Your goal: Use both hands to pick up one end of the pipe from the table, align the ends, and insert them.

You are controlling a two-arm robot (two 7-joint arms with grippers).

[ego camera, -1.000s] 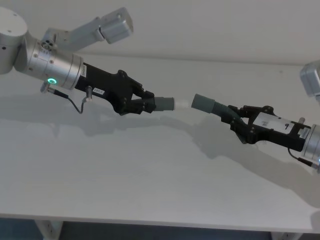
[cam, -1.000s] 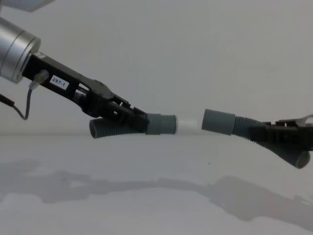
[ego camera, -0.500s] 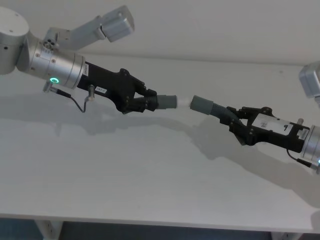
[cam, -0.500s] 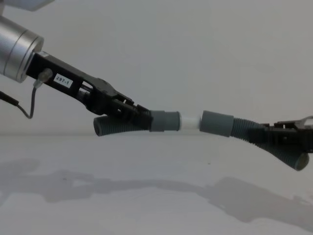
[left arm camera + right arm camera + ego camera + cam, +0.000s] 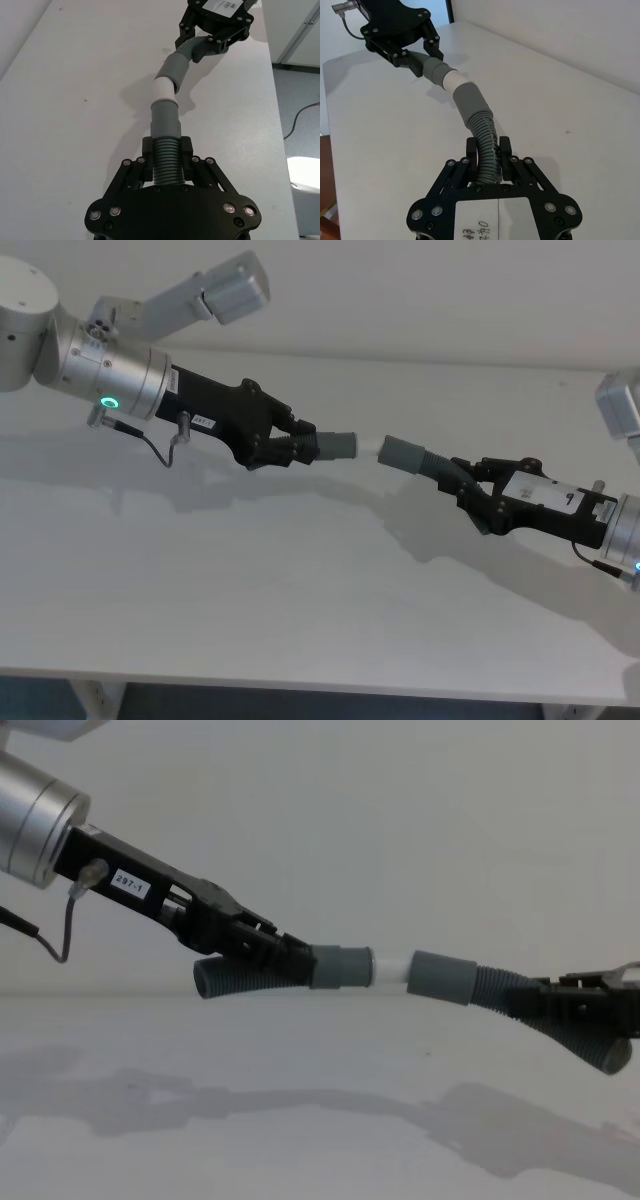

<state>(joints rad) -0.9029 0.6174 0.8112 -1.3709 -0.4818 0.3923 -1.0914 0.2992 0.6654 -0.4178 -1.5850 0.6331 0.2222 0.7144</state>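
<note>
Here the white bench [image 5: 300,590] lies beneath everything, and both hose pieces are held in the air above it. Two claws are at work: the left claw [image 5: 290,443] is clenched on the ribbed part of one hose piece [image 5: 250,982], and the right claw [image 5: 468,483] is clenched on the ribs of the other hose piece [image 5: 520,1000].

Take the white spigot [image 5: 392,969] as the landmark. The left piece's grey cuff [image 5: 341,967] sits directly to its left, carrying it; the right piece's cuff [image 5: 442,977] is at its right, its mouth at the spigot's tip (whether the tip has entered I cannot tell). The spigot's long axis runs nearly level, left to right, while the right cuff tilts slightly down and away from it, so the two axes look a little out of line. Judging from this, the insertion turns on levelling that cuff and pushing along the spigot's axis.

Count: two claws, two hose pieces, two cuffs, one spigot.
</note>
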